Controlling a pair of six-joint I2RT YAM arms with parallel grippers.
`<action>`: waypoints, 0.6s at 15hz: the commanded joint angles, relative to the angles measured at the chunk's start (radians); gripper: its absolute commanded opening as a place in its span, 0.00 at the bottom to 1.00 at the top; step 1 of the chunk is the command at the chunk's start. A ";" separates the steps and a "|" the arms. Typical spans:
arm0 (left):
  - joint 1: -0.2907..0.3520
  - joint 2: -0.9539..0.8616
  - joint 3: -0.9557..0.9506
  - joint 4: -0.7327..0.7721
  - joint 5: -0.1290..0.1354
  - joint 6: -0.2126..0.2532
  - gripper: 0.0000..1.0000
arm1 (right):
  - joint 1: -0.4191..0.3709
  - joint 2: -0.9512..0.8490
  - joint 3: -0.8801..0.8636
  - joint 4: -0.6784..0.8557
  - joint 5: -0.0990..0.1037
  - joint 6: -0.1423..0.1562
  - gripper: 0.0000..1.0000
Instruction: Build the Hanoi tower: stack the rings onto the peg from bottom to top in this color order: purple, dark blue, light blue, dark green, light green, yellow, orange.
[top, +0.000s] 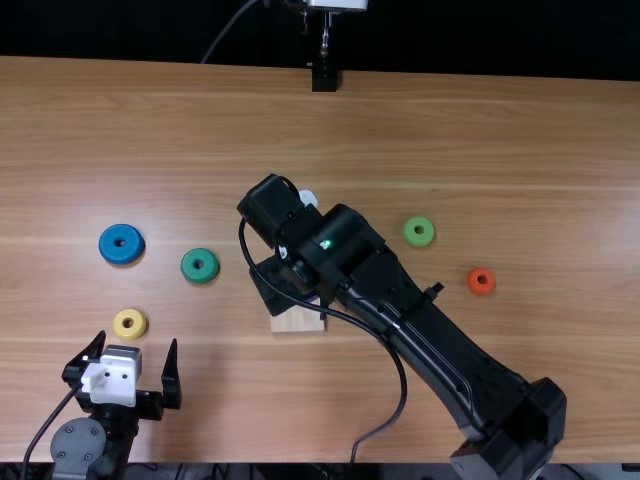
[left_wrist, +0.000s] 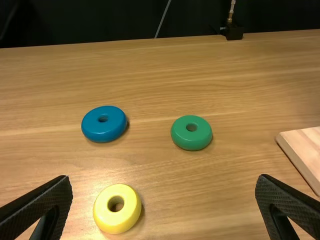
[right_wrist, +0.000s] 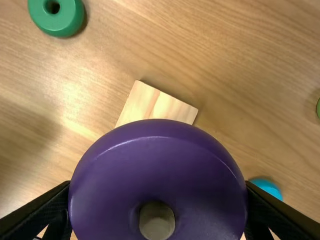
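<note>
Over the wooden base (top: 298, 319), my right gripper (top: 278, 284) hangs in the top view. In the right wrist view this right gripper (right_wrist: 158, 187) is opening around the purple ring (right_wrist: 157, 170), with the peg's tip (right_wrist: 157, 221) visible in its hole; how far down the peg it sits I cannot tell. My left gripper (top: 137, 340) stands open near the yellow ring (top: 130, 323); in its wrist view the left gripper (left_wrist: 164, 179) has nothing between its fingers. The dark blue ring (top: 122, 244) and dark green ring (top: 200, 265) lie on the left.
The light blue ring (top: 308, 198) lies to the right of the base, covered by the right arm. The light green ring (top: 419, 231) and orange ring (top: 481, 282) lie on the right of the table (top: 520, 160). A black stand (top: 325, 76) is at the far edge.
</note>
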 joint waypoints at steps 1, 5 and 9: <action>0.009 -0.011 -0.105 -0.079 0.000 0.014 1.00 | 0.002 0.008 -0.012 0.002 0.007 0.004 0.86; 0.011 -0.011 -0.105 -0.079 0.000 0.014 1.00 | 0.003 0.008 -0.012 0.002 0.007 0.002 1.00; 0.011 -0.011 -0.105 -0.079 0.000 0.014 1.00 | 0.003 0.005 0.003 0.015 0.007 0.004 1.00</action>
